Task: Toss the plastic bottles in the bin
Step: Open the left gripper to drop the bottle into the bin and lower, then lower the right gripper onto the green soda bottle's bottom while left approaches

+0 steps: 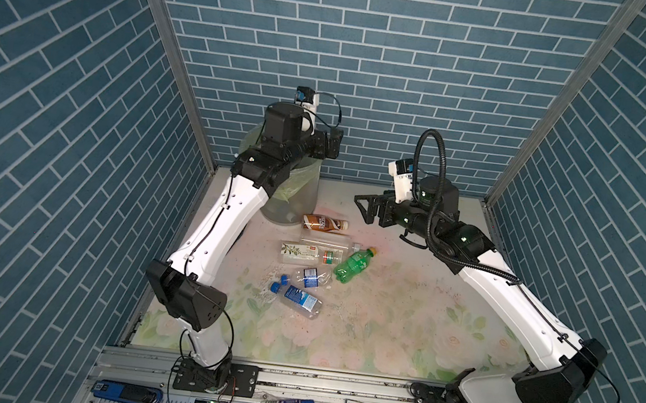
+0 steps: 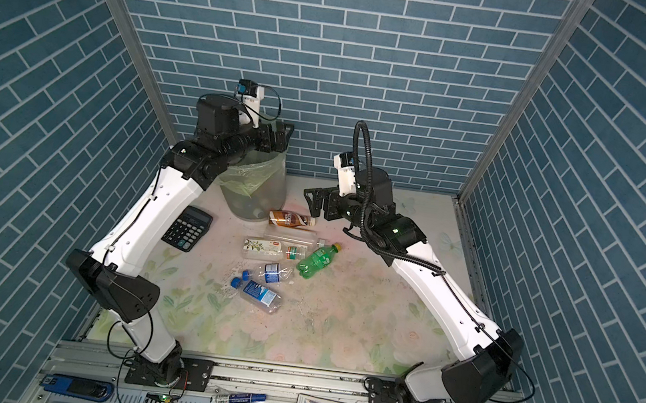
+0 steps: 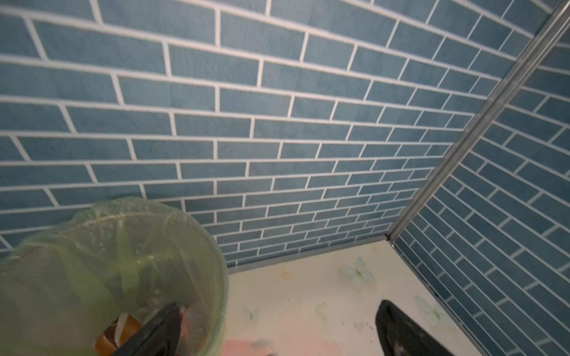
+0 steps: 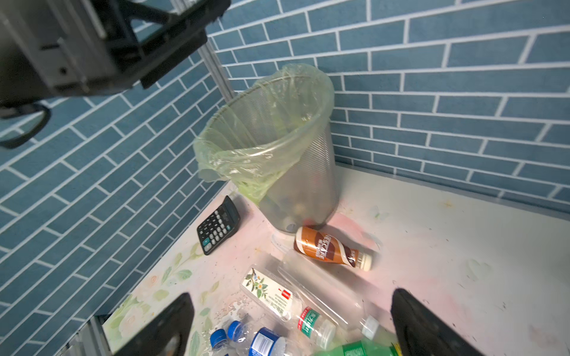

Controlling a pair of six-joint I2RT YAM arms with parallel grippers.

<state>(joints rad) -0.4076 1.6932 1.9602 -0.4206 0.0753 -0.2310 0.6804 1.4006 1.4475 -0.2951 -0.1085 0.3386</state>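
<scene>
About six plastic bottles [image 1: 298, 250] lie loose on the table [image 1: 402, 325] in front of the bin [image 4: 305, 185]. The brown bottle [image 4: 330, 249] is just beside the bin's foot and the green bottle [image 1: 353, 263] is at the side of the heap nearest the right arm. Another brown-wrapped bottle [image 3: 123, 331] shows inside the bin. The left gripper [image 3: 277, 333] hangs above the bin's rim, jaws spread wide with nothing between them, so the step in hand seems to be the drop. The right gripper [image 4: 296, 329], also released and empty, hovers above the heap. The next move probably calls for a descent across one bottle's body, clear of the calculator [image 2: 187, 228].
</scene>
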